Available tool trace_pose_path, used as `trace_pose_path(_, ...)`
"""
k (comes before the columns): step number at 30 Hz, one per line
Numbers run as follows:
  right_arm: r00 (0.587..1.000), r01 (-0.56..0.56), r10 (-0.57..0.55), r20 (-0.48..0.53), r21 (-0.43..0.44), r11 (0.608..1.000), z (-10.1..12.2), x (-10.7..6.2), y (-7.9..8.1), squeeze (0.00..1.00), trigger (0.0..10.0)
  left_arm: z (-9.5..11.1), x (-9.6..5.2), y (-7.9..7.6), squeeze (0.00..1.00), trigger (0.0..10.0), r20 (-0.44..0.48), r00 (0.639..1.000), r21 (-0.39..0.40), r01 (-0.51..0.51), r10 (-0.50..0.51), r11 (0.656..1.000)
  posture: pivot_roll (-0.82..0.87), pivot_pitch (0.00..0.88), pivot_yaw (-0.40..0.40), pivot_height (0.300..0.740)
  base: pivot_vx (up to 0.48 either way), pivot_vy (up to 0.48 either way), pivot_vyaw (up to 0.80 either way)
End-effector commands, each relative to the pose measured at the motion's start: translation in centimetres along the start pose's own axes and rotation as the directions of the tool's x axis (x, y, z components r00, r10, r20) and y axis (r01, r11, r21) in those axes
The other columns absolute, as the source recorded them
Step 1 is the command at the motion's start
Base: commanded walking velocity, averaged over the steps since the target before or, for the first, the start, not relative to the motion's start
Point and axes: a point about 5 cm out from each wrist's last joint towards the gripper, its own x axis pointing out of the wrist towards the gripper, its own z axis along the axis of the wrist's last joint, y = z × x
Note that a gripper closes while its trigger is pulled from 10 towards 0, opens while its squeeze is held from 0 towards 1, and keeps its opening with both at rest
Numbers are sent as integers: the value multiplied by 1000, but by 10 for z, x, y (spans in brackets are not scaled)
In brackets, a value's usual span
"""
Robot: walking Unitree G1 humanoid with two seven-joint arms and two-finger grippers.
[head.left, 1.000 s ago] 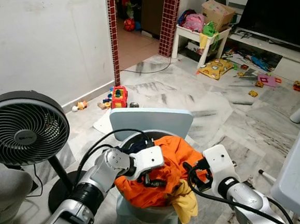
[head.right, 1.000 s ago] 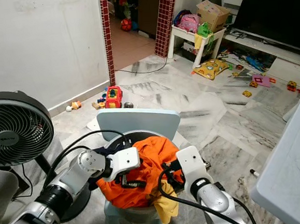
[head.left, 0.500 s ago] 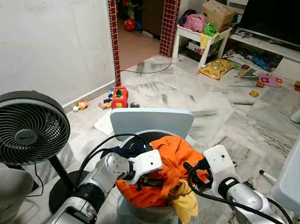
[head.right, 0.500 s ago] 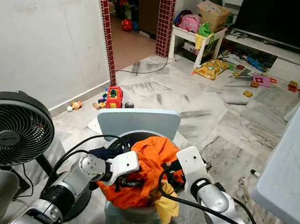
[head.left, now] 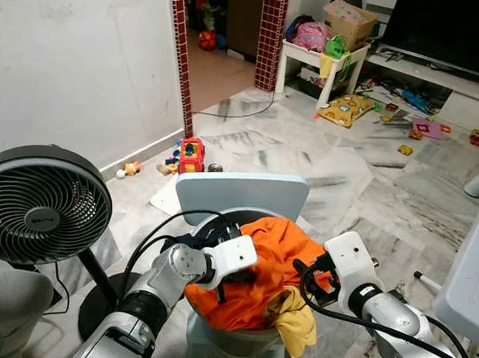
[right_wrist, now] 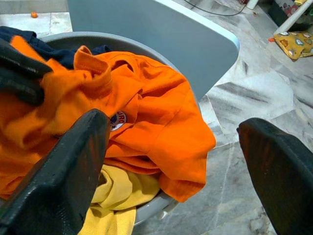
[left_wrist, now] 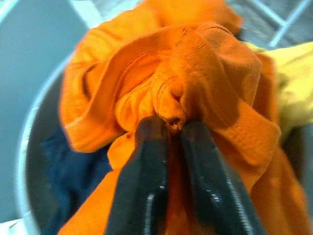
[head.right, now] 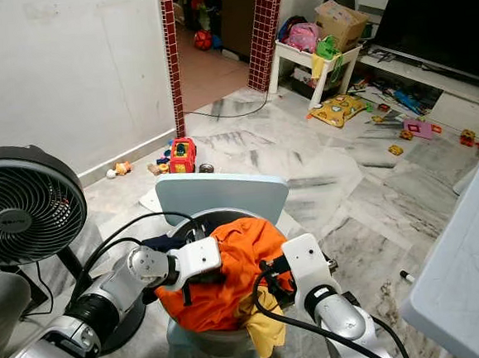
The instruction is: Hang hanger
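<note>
Pinching the orange shirt, no hanger found

You had the left pincer [left_wrist: 168, 129] clamped on a bunched fold of the orange shirt [head.left: 271, 263], which lay heaped in the grey tub [right_wrist: 146, 208] on the blue chair [head.left: 241, 194]. The right pincer [right_wrist: 171, 161] stood wide, just beside the heap on its right. Your left arm was nearer. I could make out no hanger.

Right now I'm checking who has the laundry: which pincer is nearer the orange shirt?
Left. The left pincer is shut on a fold of the orange shirt. The right pincer hangs open beside the pile, apart from it.
</note>
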Motion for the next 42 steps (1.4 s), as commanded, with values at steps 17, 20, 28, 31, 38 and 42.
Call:
trace_pose_path(17, 1000, 10, -10, -5, -13, 1000, -1, -1, -6, 0, 10000, 10, -14, -3, 0, 0, 58, 998, 89, -26, 21, 996, 30, 0, -98, 740, 0, 0, 0)
trace_pose_path(20, 1000, 8, -8, -5, -14, 1000, -1, -1, -5, 0, 10000, 4, -16, -12, 0, 0, 41, 999, 77, -5, 1, 997, 36, 0, -102, 740, 0, 0, 0)
trace_pose_path(28, 1000, 0, 0, -4, -24, 1000, 1, 0, -7, 0, 10000, -13, -29, -25, 0, 392, -76, 997, 185, 20, -6, 983, 40, 0, -111, 740, 0, 0, 0)
trace_pose_path(31, 1000, -1, 1, -5, -24, 1000, 0, 0, -7, 0, 10000, -13, -31, -22, 0, 6353, -47, 997, 154, -58, 66, 986, 41, 0, -115, 740, 0, 0, 0)
trace_pose_path(38, 1000, -15, 15, -6, -26, 1000, 0, 1, -3, 0, 10000, -2, -24, -11, 1000, 10000, 17, 987, 116, -159, 158, 980, 40, 0, -120, 740, 0, 0, 0)
trace_pose_path(42, 1000, -13, 13, -6, -28, 1000, 1, 1, -4, 0, 10000, 6, -22, -7, 1000, 10000, 25, 988, 178, -155, 153, 972, 35, 0, -117, 740, 0, 0, 0)
